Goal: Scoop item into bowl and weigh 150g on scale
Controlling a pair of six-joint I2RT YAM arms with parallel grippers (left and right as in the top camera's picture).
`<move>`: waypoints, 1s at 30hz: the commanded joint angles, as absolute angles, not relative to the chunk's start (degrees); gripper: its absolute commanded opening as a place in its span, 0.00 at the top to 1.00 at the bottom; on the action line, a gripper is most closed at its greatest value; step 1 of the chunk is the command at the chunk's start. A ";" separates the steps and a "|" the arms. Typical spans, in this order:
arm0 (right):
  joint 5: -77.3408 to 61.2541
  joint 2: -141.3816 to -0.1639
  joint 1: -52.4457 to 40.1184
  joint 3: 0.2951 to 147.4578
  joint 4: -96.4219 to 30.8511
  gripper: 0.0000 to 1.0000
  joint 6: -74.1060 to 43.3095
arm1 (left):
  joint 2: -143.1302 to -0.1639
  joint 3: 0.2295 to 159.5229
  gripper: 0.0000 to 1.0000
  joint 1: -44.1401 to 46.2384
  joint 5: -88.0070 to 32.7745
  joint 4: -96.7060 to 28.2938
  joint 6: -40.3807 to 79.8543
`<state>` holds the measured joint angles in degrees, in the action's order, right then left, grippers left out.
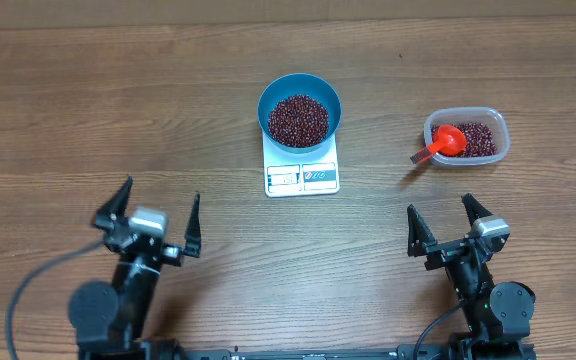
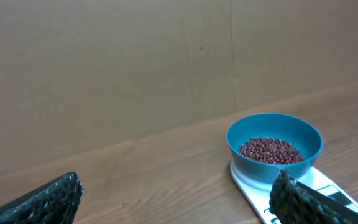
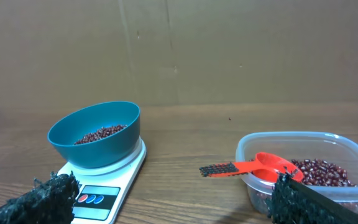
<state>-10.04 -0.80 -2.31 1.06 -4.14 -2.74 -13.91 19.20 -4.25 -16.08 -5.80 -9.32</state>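
You see the left pincer (image 1: 161, 196) and the right pincer (image 1: 440, 208) spread, holding nothing; the bowl (image 1: 267, 101) of beans (image 1: 299, 119) sits on the scale (image 1: 302, 176).

Both black arms (image 1: 128, 290) carry grey wrist blocks (image 1: 148, 220), black cables (image 1: 11, 325) and rough-textured black fingers (image 2: 48, 199).

Robot lab setup: wood-grain table (image 1: 68, 100), plain cardboard backdrop (image 2: 104, 62).

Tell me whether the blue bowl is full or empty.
Partly full: the blue bowl on the scale holds beans well below its rim.
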 commanded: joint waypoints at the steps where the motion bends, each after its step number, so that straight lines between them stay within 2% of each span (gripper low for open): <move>1: -9.45 -0.16 -2.68 0.49 -3.86 0.00 -2.52 | -8.69 12.93 0.00 -4.58 -14.39 -2.46 -8.97; 14: -9.45 -0.16 -2.68 0.49 -3.88 0.00 -2.52 | -0.16 0.27 0.00 -4.45 -12.45 -1.69 -8.97; 30: -9.45 -0.16 -2.68 0.49 -3.86 0.00 -2.52 | -0.27 0.27 0.00 -4.10 -11.81 -3.36 -8.56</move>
<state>-10.04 -0.80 -2.31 1.06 -4.16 -2.76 -0.89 0.67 -4.23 -12.58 -3.42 -9.10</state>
